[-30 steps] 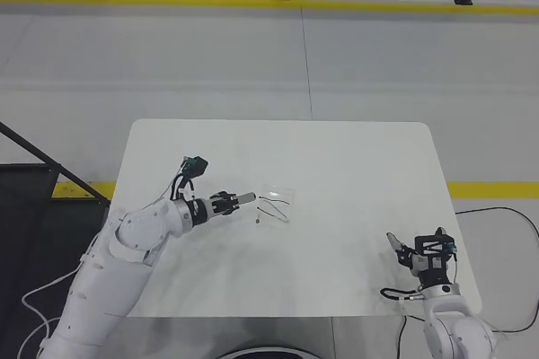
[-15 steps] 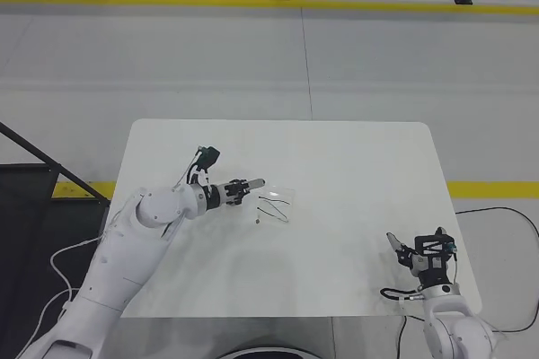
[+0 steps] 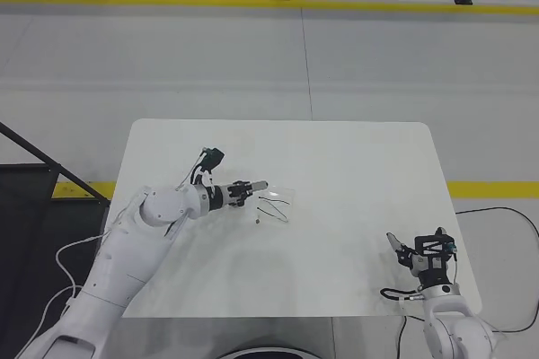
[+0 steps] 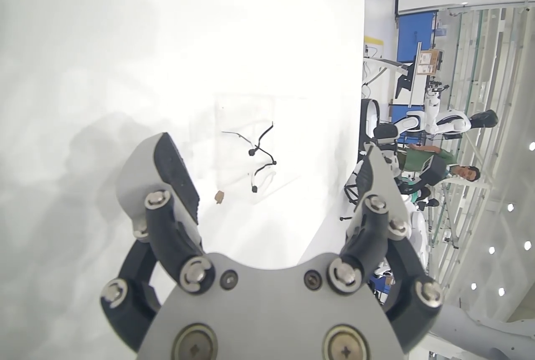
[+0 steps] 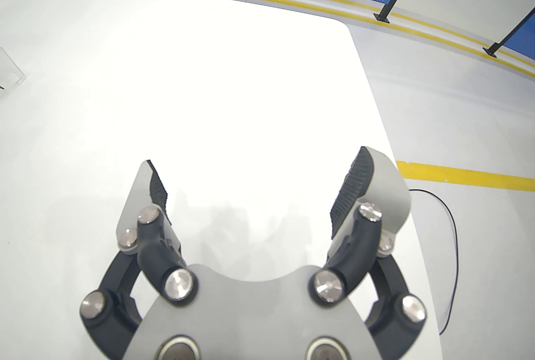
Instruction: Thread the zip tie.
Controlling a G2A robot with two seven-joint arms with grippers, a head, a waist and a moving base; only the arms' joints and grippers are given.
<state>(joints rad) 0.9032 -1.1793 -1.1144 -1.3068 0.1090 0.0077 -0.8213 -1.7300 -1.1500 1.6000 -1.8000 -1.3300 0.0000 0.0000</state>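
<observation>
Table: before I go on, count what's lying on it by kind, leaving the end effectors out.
Black zip ties: 3, judged by their heads, since the strands overlap
Clear tray: 1, under the ties
Small brown scrap: 1, beside the tray
Total: 5

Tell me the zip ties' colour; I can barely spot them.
Black zip ties, clearest in left wrist view.

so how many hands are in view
2. The left hand is by the tray, left of the table's middle; the right hand is over the table's near right corner. Both are open.
</observation>
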